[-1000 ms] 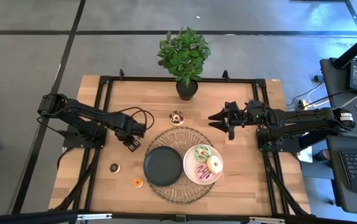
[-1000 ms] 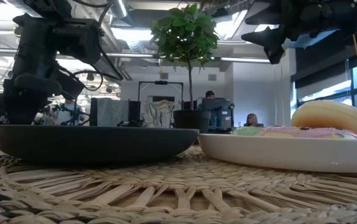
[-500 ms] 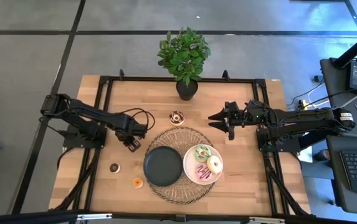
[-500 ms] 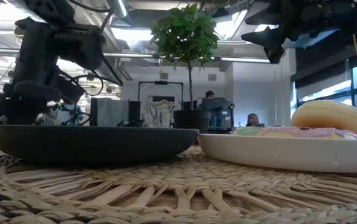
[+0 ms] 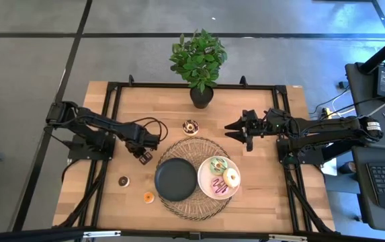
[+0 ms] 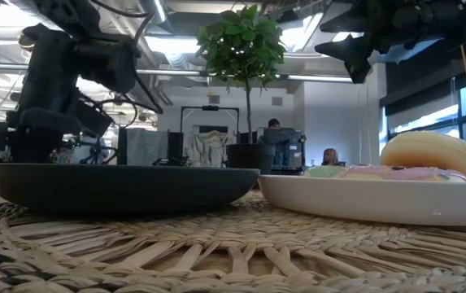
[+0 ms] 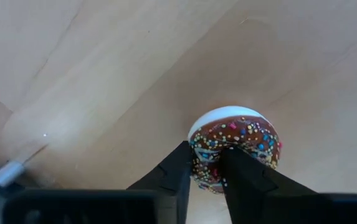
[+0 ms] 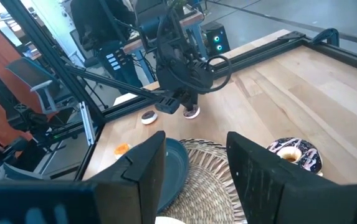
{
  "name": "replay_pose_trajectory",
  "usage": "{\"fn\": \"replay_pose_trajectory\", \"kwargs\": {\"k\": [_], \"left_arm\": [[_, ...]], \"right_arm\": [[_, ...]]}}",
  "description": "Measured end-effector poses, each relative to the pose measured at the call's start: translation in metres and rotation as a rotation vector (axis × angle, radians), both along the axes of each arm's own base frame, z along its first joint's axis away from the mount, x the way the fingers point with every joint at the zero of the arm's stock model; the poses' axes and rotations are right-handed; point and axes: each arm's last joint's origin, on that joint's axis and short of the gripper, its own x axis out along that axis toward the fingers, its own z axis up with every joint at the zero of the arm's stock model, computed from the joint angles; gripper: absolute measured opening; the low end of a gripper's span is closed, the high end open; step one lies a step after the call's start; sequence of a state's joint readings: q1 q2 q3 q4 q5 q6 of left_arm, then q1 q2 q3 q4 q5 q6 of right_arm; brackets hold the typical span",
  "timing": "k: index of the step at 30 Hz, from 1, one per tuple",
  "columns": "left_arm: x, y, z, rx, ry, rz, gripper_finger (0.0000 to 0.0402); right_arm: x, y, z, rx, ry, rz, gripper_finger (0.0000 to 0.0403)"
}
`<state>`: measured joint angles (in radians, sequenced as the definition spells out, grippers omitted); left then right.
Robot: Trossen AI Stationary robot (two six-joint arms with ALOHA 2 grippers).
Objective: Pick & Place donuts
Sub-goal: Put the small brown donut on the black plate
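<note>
Our left arm reaches in from the table's left edge, its wrist bent down and its left gripper (image 5: 143, 156) low at the wood, the two dark fingers (image 7: 172, 177) pinched close together. Our right arm stretches in level from the right side, held high, its right gripper (image 5: 231, 129) hanging with jaws spread apart.

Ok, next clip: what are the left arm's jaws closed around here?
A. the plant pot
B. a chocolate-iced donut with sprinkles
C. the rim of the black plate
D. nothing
B: in the left wrist view the left gripper has both jaws pressed on a chocolate donut with sprinkles resting on the wooden table.
</note>
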<state>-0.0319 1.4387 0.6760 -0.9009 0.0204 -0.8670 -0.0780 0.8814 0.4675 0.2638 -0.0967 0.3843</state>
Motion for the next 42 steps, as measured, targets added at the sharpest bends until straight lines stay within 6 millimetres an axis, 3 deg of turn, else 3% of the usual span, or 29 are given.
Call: {"fn": "replay_pose_trajectory", "kwargs": {"k": [5,11,15,19,28,35,42], "left_arm": [[0.014,0.000,0.014,-0.006,-0.065,-0.052,0.0046],[0.046,-0.002,0.050,-0.001,-0.254,-0.136,0.0036],[0.068,-0.011,0.076,0.043,-0.416,-0.179,0.0035],[0.090,-0.026,0.087,0.040,-0.479,-0.225,0.0031],[0.132,-0.064,0.057,0.012,-0.385,-0.332,0.0032],[0.143,-0.070,0.034,-0.008,-0.318,-0.267,0.0039],[0.144,-0.069,0.030,-0.096,-0.296,-0.253,0.0039]], "right_arm": [[0.000,0.000,0.000,0.000,0.000,0.000,0.0172],[0.000,0.000,0.000,0.000,0.000,0.000,0.0172],[0.000,0.000,-0.001,0.001,0.008,0.001,0.0172],[0.000,0.000,-0.002,0.002,0.017,0.002,0.0172],[0.000,0.000,-0.002,-0.040,0.023,0.008,0.0172],[0.000,0.000,-0.002,-0.047,0.022,0.009,0.0172],[0.000,0.000,-0.002,-0.049,0.022,0.009,0.0172]]}}
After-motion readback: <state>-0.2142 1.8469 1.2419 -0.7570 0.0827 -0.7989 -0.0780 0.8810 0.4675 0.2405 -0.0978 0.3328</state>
